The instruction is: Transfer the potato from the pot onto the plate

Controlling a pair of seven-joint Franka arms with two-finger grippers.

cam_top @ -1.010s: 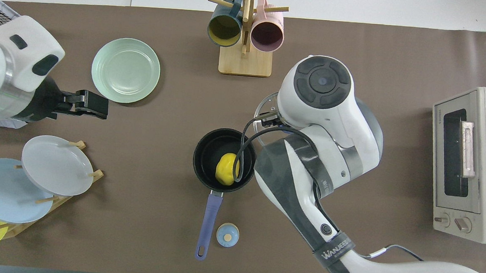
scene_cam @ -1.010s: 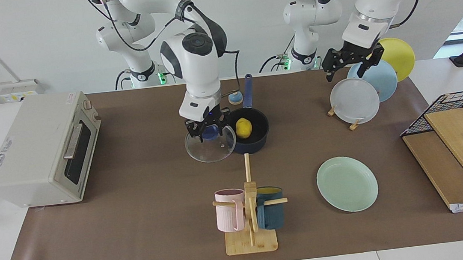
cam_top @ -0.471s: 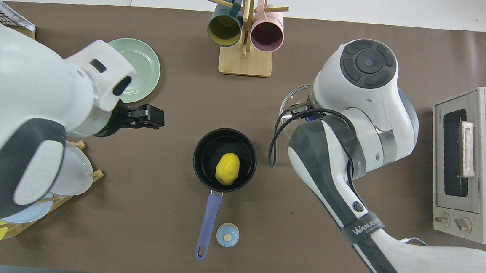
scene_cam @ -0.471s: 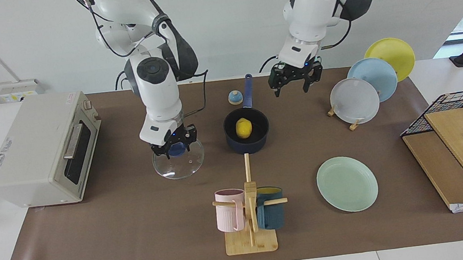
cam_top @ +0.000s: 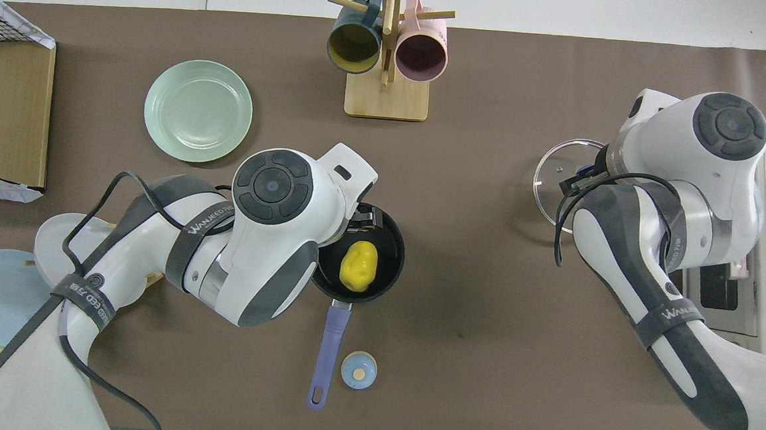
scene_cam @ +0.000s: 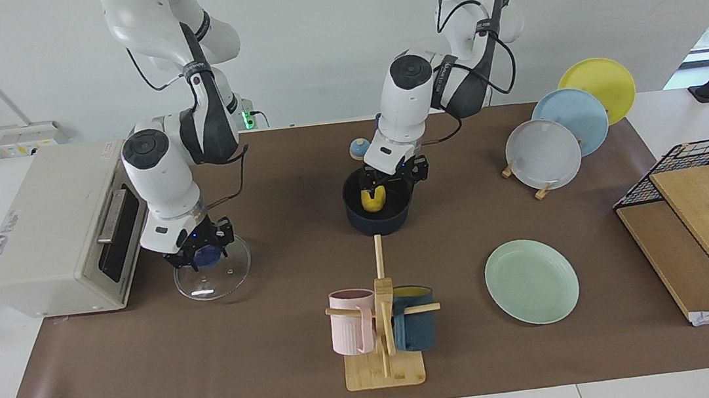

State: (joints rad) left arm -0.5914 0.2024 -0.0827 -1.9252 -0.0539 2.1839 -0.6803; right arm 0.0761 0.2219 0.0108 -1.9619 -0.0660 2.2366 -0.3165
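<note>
Facing view, L to R: right gripper grips glass lid by its knob, low by toaster oven. Left gripper is above pot, fingers spread but not yet around potato, grasp not closed. Lift and carry to plate, empty, nearer the left arm's end, remain.

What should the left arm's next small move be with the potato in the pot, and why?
Probably bring the open left gripper down around the potato. The facing view shows its fingers above the pot, not yet around the potato, which still lies there, and the plate is bare. The right gripper holds the glass lid by its knob, over the table beside the toaster oven, clear of the pot.
</note>
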